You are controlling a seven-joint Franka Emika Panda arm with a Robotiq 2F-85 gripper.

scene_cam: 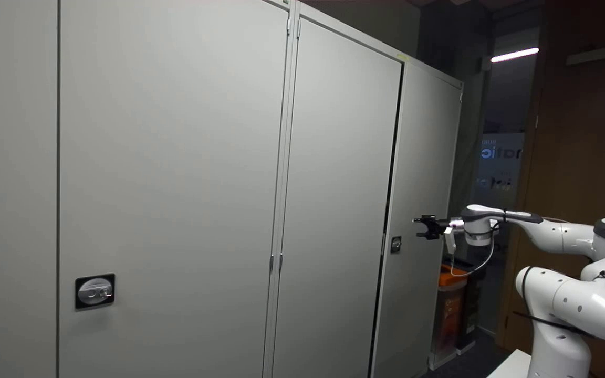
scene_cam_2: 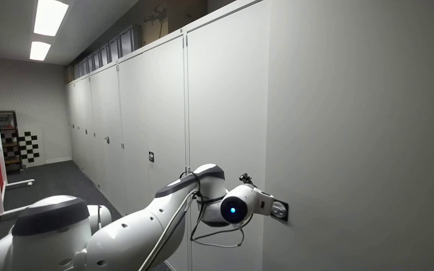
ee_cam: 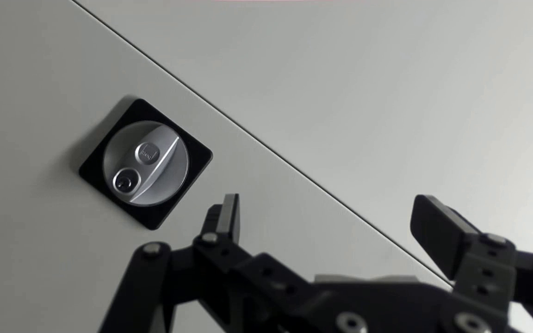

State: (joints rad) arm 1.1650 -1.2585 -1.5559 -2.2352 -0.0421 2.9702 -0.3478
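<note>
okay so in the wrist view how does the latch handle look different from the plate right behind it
The handle is round, while the plate is square with rounded corners. The handle is silver-grey; the plate is black. The handle is smaller, sitting within the plate's edges. The handle is contoured and carries a lock, whereas the plate looks flat and plain. Both are on the same cabinet door.
</note>
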